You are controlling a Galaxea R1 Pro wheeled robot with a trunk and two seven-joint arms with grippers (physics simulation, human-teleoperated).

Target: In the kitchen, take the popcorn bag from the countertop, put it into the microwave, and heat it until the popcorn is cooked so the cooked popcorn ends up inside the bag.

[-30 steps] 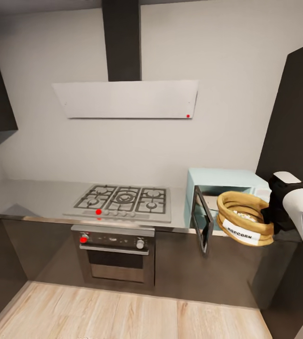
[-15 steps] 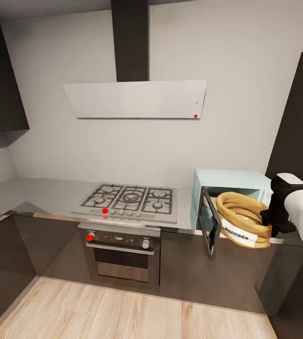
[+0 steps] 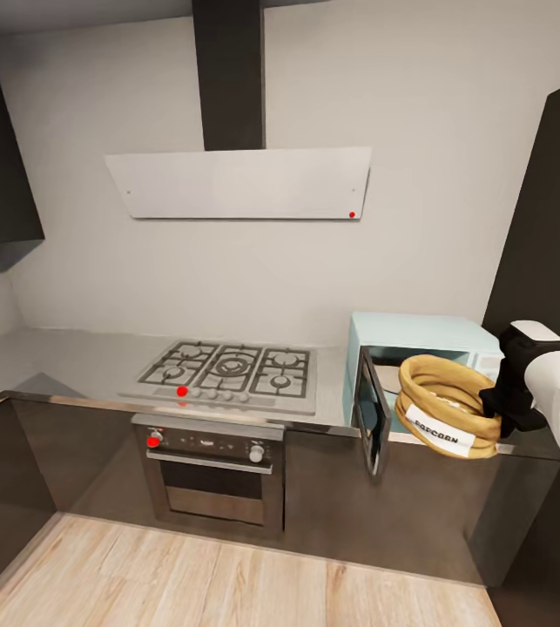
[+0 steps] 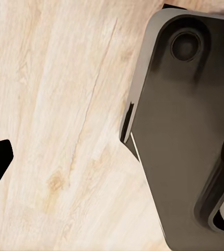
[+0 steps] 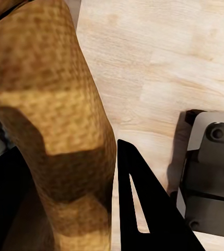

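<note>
Gas hob (image 3: 226, 373) and built-in oven (image 3: 214, 475) are sitting at left of the worktop (image 3: 62, 361), out of play. Right of them, the microwave (image 3: 419, 335) is standing with its dark glass door (image 3: 371, 422) swung open toward the robot, edge-on to the head camera. The popcorn bag (image 3: 447, 405) is hanging in the air in front of the open cavity, tilted, label facing out, pale kernels just showing inside the rim. The right pincer (image 3: 499, 402) is clamping the bag's rolled rim from the right side.

Risks, as judged:
- the bag is tilting, so kernels may be spilling out on the way in;
- the open door is standing just beside the bag, and a leftward swing could be knocking it;
- the grip is on the soft rim only, so the bag may be slipping or folding against the cavity's edge.

Right wrist view is showing one dark finger (image 5: 148, 209) pressed along the woven bag wall, floorboards below. Left wrist view is showing wooden floor (image 4: 59, 115) and the robot's base (image 4: 190, 130); left pincer state: cannot tell.
</note>
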